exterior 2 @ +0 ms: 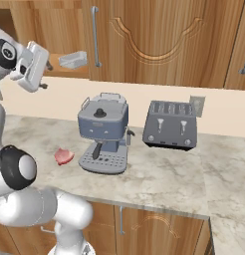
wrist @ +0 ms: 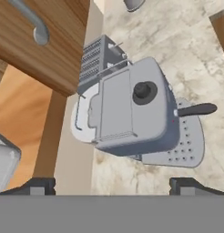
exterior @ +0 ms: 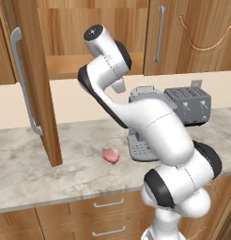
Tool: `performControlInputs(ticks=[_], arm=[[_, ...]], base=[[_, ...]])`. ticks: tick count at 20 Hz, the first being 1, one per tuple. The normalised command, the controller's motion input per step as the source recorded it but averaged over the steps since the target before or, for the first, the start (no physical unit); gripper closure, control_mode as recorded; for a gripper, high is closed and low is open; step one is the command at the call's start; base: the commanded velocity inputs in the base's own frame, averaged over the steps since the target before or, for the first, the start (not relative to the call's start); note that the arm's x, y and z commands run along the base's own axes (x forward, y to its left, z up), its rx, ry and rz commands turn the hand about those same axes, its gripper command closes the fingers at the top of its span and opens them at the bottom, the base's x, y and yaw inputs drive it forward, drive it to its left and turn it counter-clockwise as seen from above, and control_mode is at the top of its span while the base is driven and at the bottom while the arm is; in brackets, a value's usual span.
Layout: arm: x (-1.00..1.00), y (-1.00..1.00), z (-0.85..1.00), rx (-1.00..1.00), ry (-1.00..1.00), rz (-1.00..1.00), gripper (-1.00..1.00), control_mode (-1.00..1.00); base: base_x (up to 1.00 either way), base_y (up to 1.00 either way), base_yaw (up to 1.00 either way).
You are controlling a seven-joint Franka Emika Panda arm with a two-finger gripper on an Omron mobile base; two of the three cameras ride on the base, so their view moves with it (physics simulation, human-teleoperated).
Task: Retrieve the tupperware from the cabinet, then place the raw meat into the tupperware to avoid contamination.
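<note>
Hand view, lower left edge: tupperware (wrist: 3,166), pale translucent, cut off by the frame, on the wooden shelf of the open cabinet (wrist: 22,118). Gripper (wrist: 112,185): finger tips spread wide at the bottom corners, holding nothing, above the grey coffee machine (wrist: 132,111). Left base view, centre: raw meat (exterior: 110,155), small pinkish-red lump on the marble counter (exterior: 51,173).

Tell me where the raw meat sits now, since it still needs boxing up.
The raw meat lies on the marble counter, just left of the grey coffee machine in the right base view, below the open cabinet.
</note>
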Motion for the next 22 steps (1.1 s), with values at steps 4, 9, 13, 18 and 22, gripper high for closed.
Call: performControlInputs(ticks=[4,9,13,18,22], arm=[[0.35,0.0,0.26,-0.06,0.04,0.0,-1.0,-1.0],[0.37,0.06,0.18,-0.08,0.08,0.03,-1.0,-1.0],[0.42,-0.01,0.0,-0.15,0.14,0.12,-1.0,-1.0],[0.37,-0.04,0.03,-0.11,0.06,0.14,-1.0,-1.0],[0.28,0.0,0.07,-0.06,0.0,0.08,-1.0,-1.0]], base=[[0.0,0.0,0.0],[0.0,0.0,0.0],[0.0,0.0,0.0],[0.0,0.0,0.0],[0.0,0.0,0.0]])
